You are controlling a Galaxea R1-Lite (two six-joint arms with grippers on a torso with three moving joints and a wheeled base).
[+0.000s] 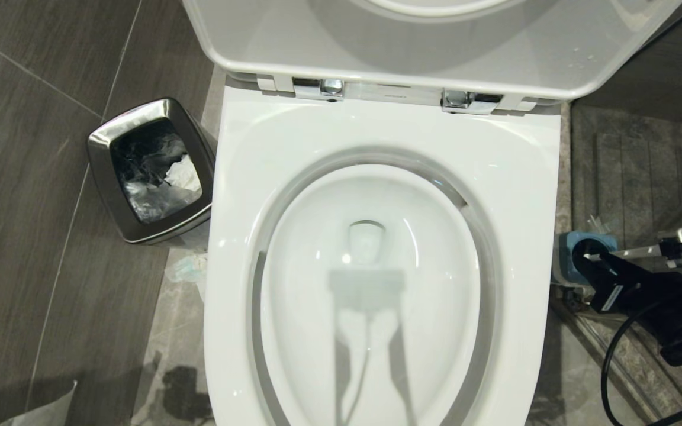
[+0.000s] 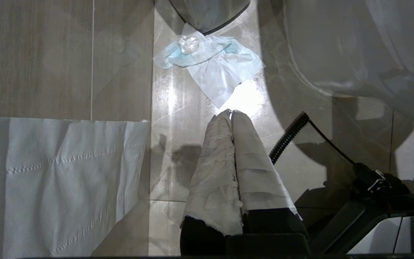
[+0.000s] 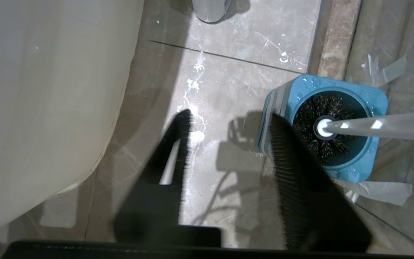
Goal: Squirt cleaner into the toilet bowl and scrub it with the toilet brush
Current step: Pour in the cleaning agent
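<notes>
toilet bowl (image 1: pixel 376 278) open, lid raised; toilet brush (image 3: pixel 336 127) standing in its blue holder (image 3: pixel 354 172) on the floor (image 3: pixel 228 72).
the holder sits at 3 o'clock of the bowl, with the brush's black bristles inside and the handle leaning out. the right gripper (image 3: pixel 228 122) hangs just beside the holder, its fingers spread apart and holding nothing. the left gripper (image 2: pixel 231 115), fingers pressed together and empty, points at the floor near a crumpled tissue (image 2: pixel 210 68). a steel waste bin (image 1: pixel 151 171) stands at 9 o'clock.
</notes>
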